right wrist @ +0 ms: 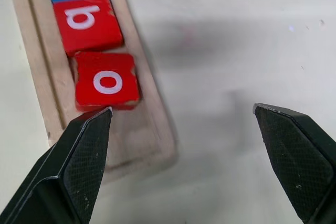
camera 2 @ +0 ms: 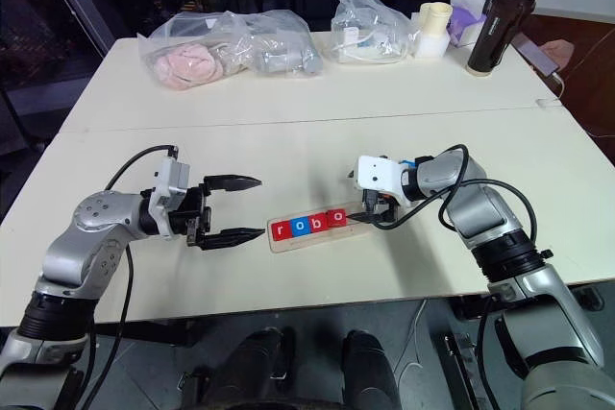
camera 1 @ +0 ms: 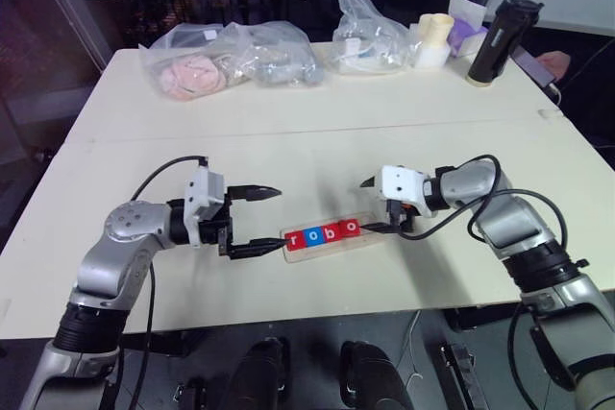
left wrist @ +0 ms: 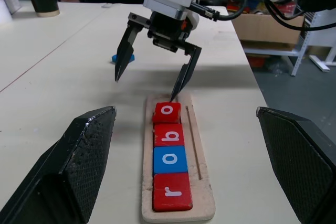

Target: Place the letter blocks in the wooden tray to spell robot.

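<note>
The wooden tray (camera 1: 370, 235) lies on the table between my two grippers. Four letter blocks sit in it in a row: a red r (left wrist: 171, 191), a blue o (left wrist: 170, 159), a red b (left wrist: 168, 135) and a red o (right wrist: 106, 82), the last one slightly askew. The far end of the tray past that block is bare. My right gripper (camera 1: 373, 205) hangs open over that end, one fingertip just beside the red o. A small blue piece (left wrist: 122, 57) lies on the table behind it; its letter is hidden. My left gripper (camera 1: 269, 221) stands open at the r end, holding nothing.
At the back of the table lie clear plastic bags (camera 1: 226, 57) with soft items, a cream cup (camera 1: 432, 37) and a black bottle (camera 1: 500, 40). A person's hand (camera 1: 555, 62) shows at the back right. The table's front edge runs close below the tray.
</note>
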You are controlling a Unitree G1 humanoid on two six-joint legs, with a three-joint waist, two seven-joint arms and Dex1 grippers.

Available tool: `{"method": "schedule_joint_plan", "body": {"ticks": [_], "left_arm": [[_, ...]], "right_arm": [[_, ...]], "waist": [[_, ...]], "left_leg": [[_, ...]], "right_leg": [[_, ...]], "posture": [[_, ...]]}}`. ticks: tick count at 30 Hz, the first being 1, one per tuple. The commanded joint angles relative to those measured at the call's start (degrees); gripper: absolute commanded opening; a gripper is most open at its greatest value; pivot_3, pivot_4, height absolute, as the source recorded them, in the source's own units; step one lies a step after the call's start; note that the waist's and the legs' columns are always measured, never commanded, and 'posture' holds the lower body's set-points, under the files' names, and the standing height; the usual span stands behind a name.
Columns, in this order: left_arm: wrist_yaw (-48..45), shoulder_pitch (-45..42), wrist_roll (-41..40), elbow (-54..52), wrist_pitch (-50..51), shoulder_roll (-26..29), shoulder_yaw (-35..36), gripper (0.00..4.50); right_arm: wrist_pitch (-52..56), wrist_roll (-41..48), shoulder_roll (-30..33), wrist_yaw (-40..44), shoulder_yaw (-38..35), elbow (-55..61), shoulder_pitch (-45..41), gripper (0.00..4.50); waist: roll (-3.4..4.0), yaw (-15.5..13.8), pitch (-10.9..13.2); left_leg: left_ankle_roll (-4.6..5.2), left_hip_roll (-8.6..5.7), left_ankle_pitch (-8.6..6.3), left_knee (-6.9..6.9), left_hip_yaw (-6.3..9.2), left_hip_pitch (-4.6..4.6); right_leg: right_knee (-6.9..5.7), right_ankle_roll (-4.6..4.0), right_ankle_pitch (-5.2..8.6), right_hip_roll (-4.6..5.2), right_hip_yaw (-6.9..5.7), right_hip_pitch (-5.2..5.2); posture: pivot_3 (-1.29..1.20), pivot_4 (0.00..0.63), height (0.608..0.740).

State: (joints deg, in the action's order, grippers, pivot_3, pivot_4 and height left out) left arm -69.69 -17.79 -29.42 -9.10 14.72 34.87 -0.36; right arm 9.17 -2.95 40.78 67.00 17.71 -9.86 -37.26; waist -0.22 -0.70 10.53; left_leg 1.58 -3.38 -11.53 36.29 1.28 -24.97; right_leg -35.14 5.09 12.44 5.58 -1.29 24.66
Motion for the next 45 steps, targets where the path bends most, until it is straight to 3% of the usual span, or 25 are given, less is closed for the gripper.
{"method": "schedule_joint_plan", "body": {"ticks": [1, 19, 34, 39, 45], "left_arm": [[0.38, -0.26, -0.57, -1.38, -0.39, 0.26, 0.63, 4.5], [0.16, -0.8, -0.45, -0.44, -0.93, -0.11, 0.34, 4.5], [0.4, -1.32, -0.02, -0.08, -1.07, -1.04, -0.19, 4.5], [0.64, -1.06, -0.02, -0.19, -1.27, -0.85, 0.27, 4.5], [0.89, -0.72, -0.1, -0.31, -1.43, -0.81, 0.22, 4.5]], "right_arm": [[-0.8, -0.13, -0.79, -0.21, -0.34, 0.42, -1.22, 4.42], [3.73, 0.13, -0.35, 1.34, -0.9, 9.45, 4.53, 4.42], [0.69, -1.77, 2.39, -3.47, -4.09, 1.99, -1.88, 4.42], [10.56, -4.27, 0.56, -16.48, -9.34, -0.72, -4.52, 4.42], [40.59, -4.76, -11.12, -36.42, -19.73, 5.79, -5.03, 4.42]], "waist": [[0.0, 0.0, 0.0], [0.0, 0.04, 0.0], [0.0, 0.01, 0.0], [0.0, -0.04, 0.0], [0.01, 0.07, -0.02]], "left_leg": [[0.0, 0.0, 0.0, 0.0, 0.0, 0.0], [-0.02, 0.0, 0.01, 0.0, 0.01, 0.02], [-0.04, 0.0, 0.03, 0.01, 0.0, 0.02], [-0.05, 0.0, 0.03, 0.01, 0.01, 0.02], [-0.12, 0.01, 0.07, -0.09, 0.02, 0.02]], "right_leg": [[0.0, 0.0, 0.0, 0.0, -0.01, 0.0], [-0.04, 0.0, 0.0, -0.01, -0.05, 0.0], [-0.05, -0.01, 0.0, -0.01, -0.05, -0.01], [-0.05, -0.01, 0.0, 0.0, -0.05, 0.0], [-0.07, -0.05, -0.02, 0.0, 0.04, 0.08]], "posture": [[0.0, 0.15, 0.738], [0.0, 0.15, 0.738], [0.0, 0.15, 0.738], [0.0, 0.15, 0.738], [0.0, 0.15, 0.738]]}}
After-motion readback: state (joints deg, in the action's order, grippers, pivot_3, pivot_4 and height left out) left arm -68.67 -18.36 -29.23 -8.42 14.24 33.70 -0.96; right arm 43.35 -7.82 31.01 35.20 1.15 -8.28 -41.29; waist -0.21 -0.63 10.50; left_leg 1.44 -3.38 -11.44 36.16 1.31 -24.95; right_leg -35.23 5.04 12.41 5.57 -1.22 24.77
